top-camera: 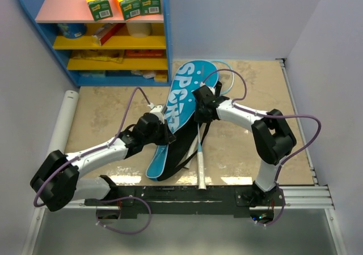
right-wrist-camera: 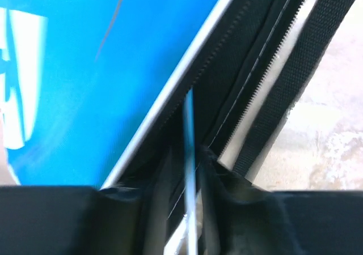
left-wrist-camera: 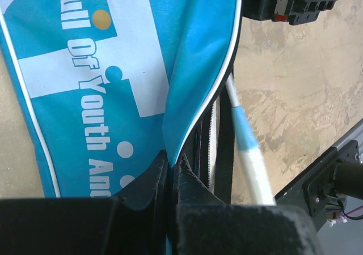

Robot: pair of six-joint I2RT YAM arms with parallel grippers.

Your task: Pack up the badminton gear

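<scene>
Lying slanted in middle of frame: blue bag, unzipped along right side. Squeezed tight on bag's blue flap, just left of middle: left gripper. Opening around thin stick of racket at bag's open edge: right gripper. Poking out toward bottom middle: white handle.

1. Top external: sat high above the near edge of the table, faced down and forward toward the shelf; widest and farthest view.
2. Left wrist: looked out past its own fingers, hard up against the bag.
3. Right wrist: likewise, tighter still, on the bag's zip edge.
4. All three shared bag and racket.
</scene>
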